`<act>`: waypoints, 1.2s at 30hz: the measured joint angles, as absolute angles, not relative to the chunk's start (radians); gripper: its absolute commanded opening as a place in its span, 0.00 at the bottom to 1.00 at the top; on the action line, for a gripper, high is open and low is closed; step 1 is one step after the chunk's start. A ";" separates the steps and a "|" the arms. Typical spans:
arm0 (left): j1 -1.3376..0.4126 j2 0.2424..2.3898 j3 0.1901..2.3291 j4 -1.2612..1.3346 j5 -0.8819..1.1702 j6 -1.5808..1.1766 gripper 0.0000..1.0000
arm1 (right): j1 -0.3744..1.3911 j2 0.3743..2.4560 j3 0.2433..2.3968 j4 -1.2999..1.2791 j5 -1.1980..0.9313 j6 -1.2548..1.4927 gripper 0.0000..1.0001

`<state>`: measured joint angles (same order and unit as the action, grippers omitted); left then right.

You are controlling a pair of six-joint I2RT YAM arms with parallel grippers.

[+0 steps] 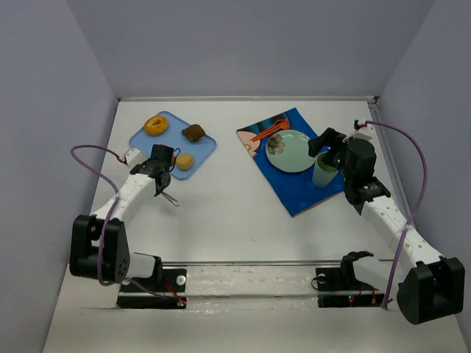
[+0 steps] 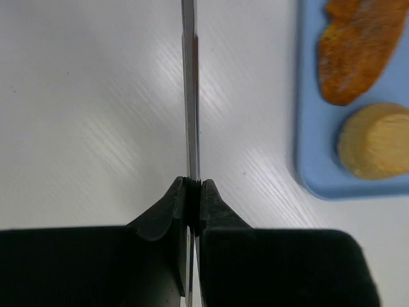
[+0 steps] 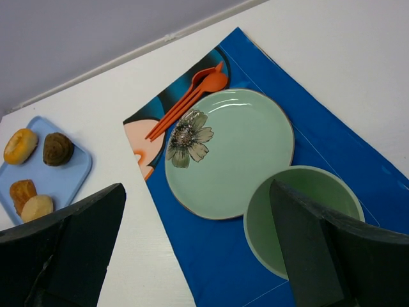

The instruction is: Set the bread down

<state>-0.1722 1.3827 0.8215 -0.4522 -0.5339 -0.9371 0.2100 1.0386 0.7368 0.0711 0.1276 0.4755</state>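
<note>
Four breads lie on the blue tray. Two of them show to the right of our left gripper: a browned pastry farther ahead and a round bun nearer. That gripper is clenched on a thin metal strip, likely tongs seen edge-on, which points ahead over the table. Our right gripper hangs spread above the green cup. We judge this to be the approach, with no bread taken yet. The next move calls for swinging the strip rightward over the tray and onto one piece.

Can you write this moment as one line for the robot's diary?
left gripper: shut on metal tool | right gripper: open near cup | breads: on blue tray | plate: empty
</note>
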 measured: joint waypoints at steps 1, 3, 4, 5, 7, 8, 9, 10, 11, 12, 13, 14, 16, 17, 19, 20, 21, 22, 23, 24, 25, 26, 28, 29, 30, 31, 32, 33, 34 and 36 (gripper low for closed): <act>-0.189 1.346 0.831 -0.472 -0.548 -0.937 0.06 | 0.210 1.039 0.737 0.071 0.128 0.476 1.00; -0.221 1.269 0.853 -0.487 -0.567 -0.922 0.07 | 0.210 1.038 0.737 0.071 0.127 0.476 1.00; -0.242 1.217 0.867 -0.482 -0.569 -0.900 0.10 | 0.210 1.037 0.737 0.070 0.127 0.476 1.00; -0.258 1.176 0.873 -0.463 -0.562 -0.867 0.14 | 0.210 1.037 0.737 0.070 0.127 0.476 1.00; -0.291 1.089 0.873 -0.397 -0.529 -0.805 0.20 | 0.210 1.034 0.737 0.069 0.126 0.476 1.00; -0.311 1.044 0.873 -0.342 -0.488 -0.749 0.25 | 0.210 1.032 0.737 0.069 0.125 0.476 1.00; -0.323 1.027 0.873 -0.302 -0.459 -0.713 0.27 | 0.210 1.031 0.737 0.069 0.123 0.476 1.00; -0.338 1.015 0.875 -0.254 -0.422 -0.665 0.32 | 0.210 1.029 0.737 0.068 0.123 0.476 0.99; -0.348 1.014 0.878 -0.234 -0.399 -0.645 0.36 | 0.210 1.027 0.737 0.068 0.123 0.475 0.99; -0.365 1.023 0.887 -0.202 -0.363 -0.599 0.38 | 0.210 1.025 0.737 0.068 0.123 0.475 0.99; -0.385 1.052 0.908 -0.194 -0.335 -0.559 0.38 | 0.210 1.024 0.737 0.068 0.123 0.475 0.99; -0.405 1.086 0.935 -0.189 -0.311 -0.530 0.38 | 0.210 1.021 0.737 0.067 0.123 0.474 0.99; -0.444 1.187 1.012 -0.186 -0.286 -0.466 0.45 | 0.210 1.010 0.737 0.065 0.123 0.474 0.99; -0.458 1.232 1.038 -0.184 -0.281 -0.449 0.46 | 0.210 1.007 0.737 0.066 0.123 0.474 0.99; -0.478 1.286 1.069 -0.199 -0.286 -0.432 0.47 | 0.210 0.993 0.737 0.066 0.123 0.474 1.00; -0.484 1.315 1.083 -0.216 -0.293 -0.424 0.51 | 0.210 0.988 0.737 0.066 0.123 0.472 0.99; -0.485 1.328 1.089 -0.227 -0.297 -0.420 0.53 | 0.210 0.984 0.737 0.067 0.123 0.471 0.99; -0.485 1.346 1.098 -0.246 -0.302 -0.415 0.54 | 0.210 0.982 0.737 0.066 0.123 0.471 0.99; -0.485 1.357 1.103 -0.259 -0.308 -0.411 0.55 | 0.210 0.981 0.737 0.067 0.123 0.471 0.99; -0.485 1.361 1.105 -0.266 -0.311 -0.409 0.56 | 0.210 0.981 0.737 0.067 0.123 0.471 0.99; -0.485 1.367 1.110 -0.279 -0.318 -0.406 0.56 | 0.210 0.981 0.737 0.066 0.123 0.470 0.99; -0.485 1.368 1.113 -0.289 -0.323 -0.405 0.56 | 0.210 0.981 0.737 0.066 0.123 0.470 0.99; -0.485 1.368 1.122 -0.306 -0.336 -0.405 0.57 | 0.210 0.981 0.737 0.066 0.123 0.469 1.00; -0.485 1.368 1.124 -0.308 -0.341 -0.405 0.57 | 0.210 0.981 0.737 0.066 0.123 0.468 1.00; -0.485 1.368 1.127 -0.312 -0.350 -0.408 0.57 | 0.210 0.981 0.737 0.066 0.123 0.468 1.00; -0.485 1.368 1.129 -0.318 -0.357 -0.410 0.57 | 0.210 0.981 0.737 0.066 0.123 0.468 0.99; -0.485 1.368 1.129 -0.323 -0.363 -0.413 0.57 | 0.210 0.981 0.737 0.066 0.123 0.468 0.99; -0.485 1.368 1.129 -0.330 -0.369 -0.418 0.57 | 0.210 0.981 0.737 0.066 0.123 0.467 0.99; -0.485 1.368 1.129 -0.346 -0.374 -0.424 0.58 | 0.210 0.981 0.737 0.066 0.123 0.467 0.99; -0.485 1.372 1.128 -0.382 -0.401 -0.446 0.61 | 0.210 0.982 0.737 0.066 0.123 0.467 0.99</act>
<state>-0.4850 1.3720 1.1282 -0.3820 -0.4007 -0.4461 0.2100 0.9825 0.7368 0.0658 0.1234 0.4675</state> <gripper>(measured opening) 0.580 0.995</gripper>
